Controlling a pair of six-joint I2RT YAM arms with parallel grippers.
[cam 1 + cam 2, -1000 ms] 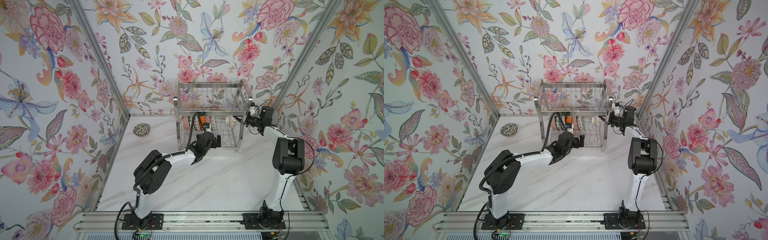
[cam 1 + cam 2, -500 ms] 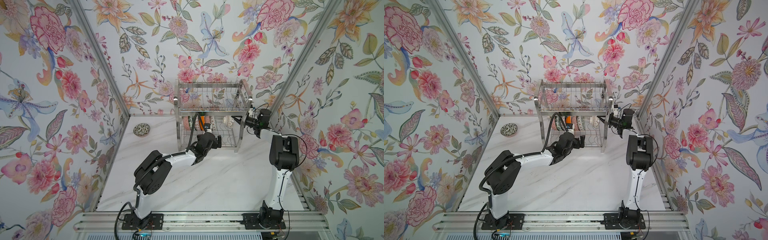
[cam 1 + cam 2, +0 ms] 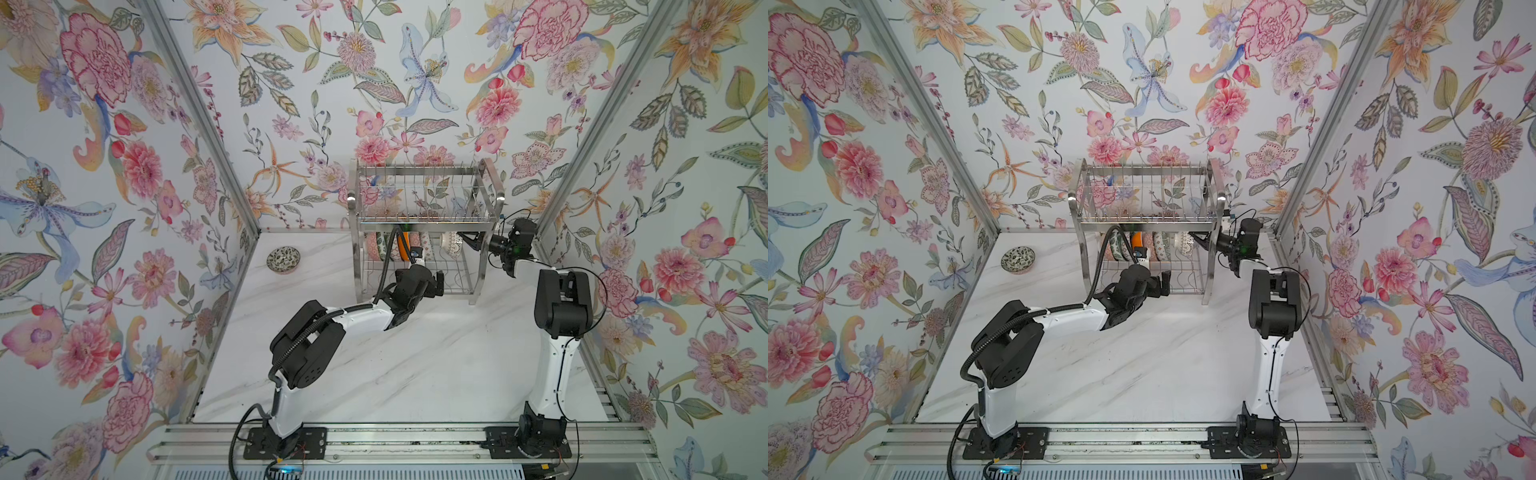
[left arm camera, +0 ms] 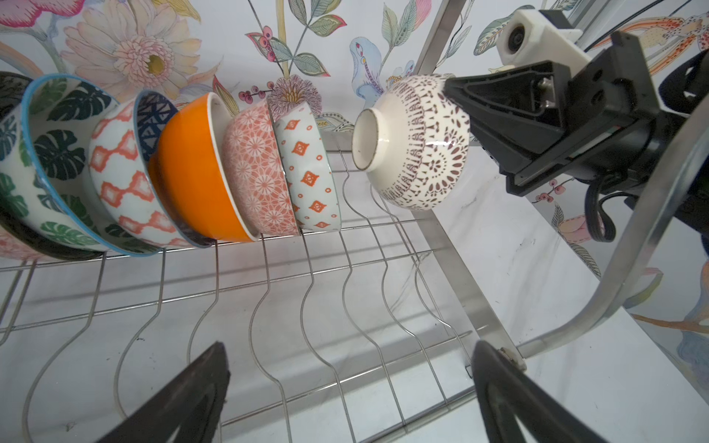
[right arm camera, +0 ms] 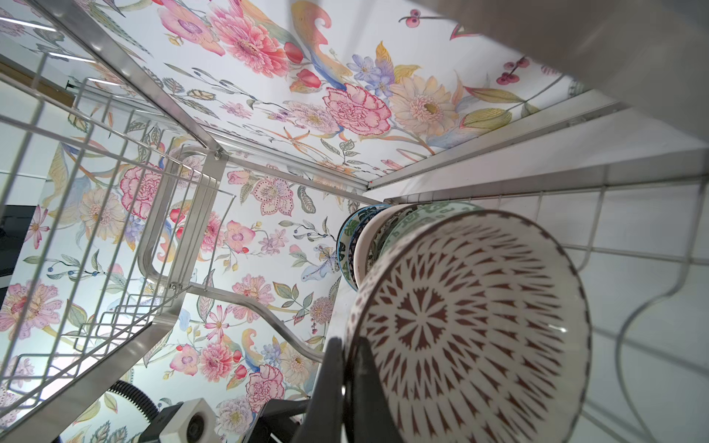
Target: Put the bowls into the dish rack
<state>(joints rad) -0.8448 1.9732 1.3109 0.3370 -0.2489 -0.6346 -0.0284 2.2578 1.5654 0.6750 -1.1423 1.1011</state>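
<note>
Right claw (image 5: pixel 347 368), clenched on the brown-patterned bowl's (image 4: pixel 418 145) rim, should seat it edgewise in the dish rack's (image 4: pixel 441 237) next free slot before letting go; left claw (image 4: pixel 351 349) gapes empty.

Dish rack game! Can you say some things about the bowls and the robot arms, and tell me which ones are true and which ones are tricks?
1. The right arm's jaws are shut on the rim of the brown-patterned bowl. True.
2. The left arm's jaws hold the orange bowl. False: they stand open and empty, and the orange bowl sits in the lower tier of the dish rack.
3. A dark-patterned bowl sits on the table, outside the rack. True.
4. The brown-patterned bowl leans on the other racked bowls. False: a gap separates them.
</note>
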